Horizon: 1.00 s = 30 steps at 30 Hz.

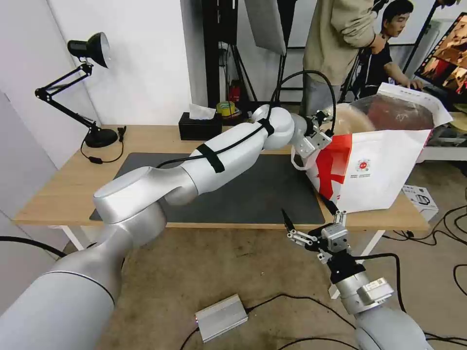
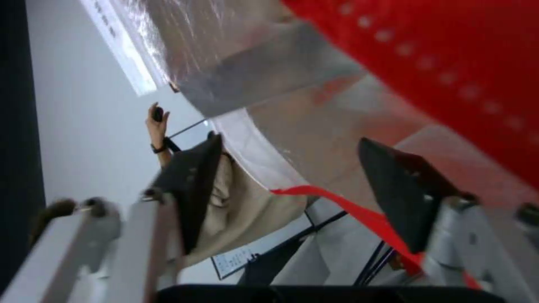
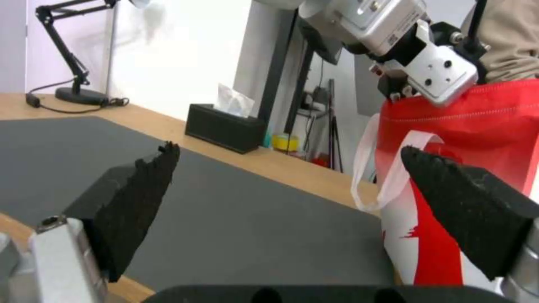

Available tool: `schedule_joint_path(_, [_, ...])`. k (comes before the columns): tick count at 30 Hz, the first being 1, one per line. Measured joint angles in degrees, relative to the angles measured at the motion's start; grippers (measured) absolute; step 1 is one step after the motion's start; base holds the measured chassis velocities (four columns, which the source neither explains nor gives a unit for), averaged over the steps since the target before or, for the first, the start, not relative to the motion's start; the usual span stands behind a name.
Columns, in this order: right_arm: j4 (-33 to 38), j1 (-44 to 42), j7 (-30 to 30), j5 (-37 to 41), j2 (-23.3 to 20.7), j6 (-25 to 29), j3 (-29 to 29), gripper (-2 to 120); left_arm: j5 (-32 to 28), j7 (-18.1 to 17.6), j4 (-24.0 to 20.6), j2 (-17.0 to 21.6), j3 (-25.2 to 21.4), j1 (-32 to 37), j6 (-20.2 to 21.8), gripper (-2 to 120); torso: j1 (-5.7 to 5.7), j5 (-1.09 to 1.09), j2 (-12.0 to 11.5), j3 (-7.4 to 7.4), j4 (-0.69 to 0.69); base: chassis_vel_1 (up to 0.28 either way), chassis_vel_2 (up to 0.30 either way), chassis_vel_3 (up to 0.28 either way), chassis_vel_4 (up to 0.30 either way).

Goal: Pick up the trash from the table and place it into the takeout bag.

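Observation:
The takeout bag [image 1: 389, 165] stands open on the right end of the table [image 1: 58, 189], white with a red print and silver foil lining [image 2: 252, 63]. My left arm reaches across the dark mat [image 1: 262, 189], and the left gripper [image 1: 325, 121] sits at the bag's mouth. In the left wrist view it [image 2: 290, 141] is open with nothing between its fingers [image 2: 191, 185]. The right gripper [image 1: 309, 223] hangs open in front of the table's front edge, facing the bag [image 3: 477, 126]; its fingertips [image 3: 289, 149] hold nothing. The trash is out of view. A beige rounded shape [image 1: 348, 119] shows in the bag's mouth; what it is I cannot tell.
A black desk lamp [image 1: 87, 82] stands at the table's back left and a black tissue box [image 1: 199, 126] at the back middle. On the floor lie a silver box [image 1: 221, 316], cables and a small carton [image 1: 421, 199]. People stand behind the bag.

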Motion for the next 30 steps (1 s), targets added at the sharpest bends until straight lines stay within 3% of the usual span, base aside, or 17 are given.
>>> schedule_joint_path(3, [0.0, 0.0, 0.0, 0.0, 0.0, 0.0, 0.0, 100, 0.0, 0.1, 0.0, 0.0, 0.1, -0.2, 0.0, 88, 0.00, 0.00, 0.0, 0.00, 0.00, 0.000, 0.000, 0.000, 0.000])
schedule_joint_path(8, [0.0, 0.0, 0.0, 0.0, 0.0, 0.0, 0.0, 100, 0.0, 0.0, 0.0, 0.0, 0.2, -0.2, 0.0, 99, 0.00, 0.00, 0.0, 0.00, 0.00, 0.000, 0.000, 0.000, 0.000])
schedule_joint_path(30, [0.0, 0.0, 0.0, 0.0, 0.0, 0.0, 0.0, 100, -3.4, -1.1, -0.1, 0.2, -2.8, -1.1, -0.5, 100, 0.00, 0.00, 0.0, 0.00, 0.00, 0.000, 0.000, 0.000, 0.000])
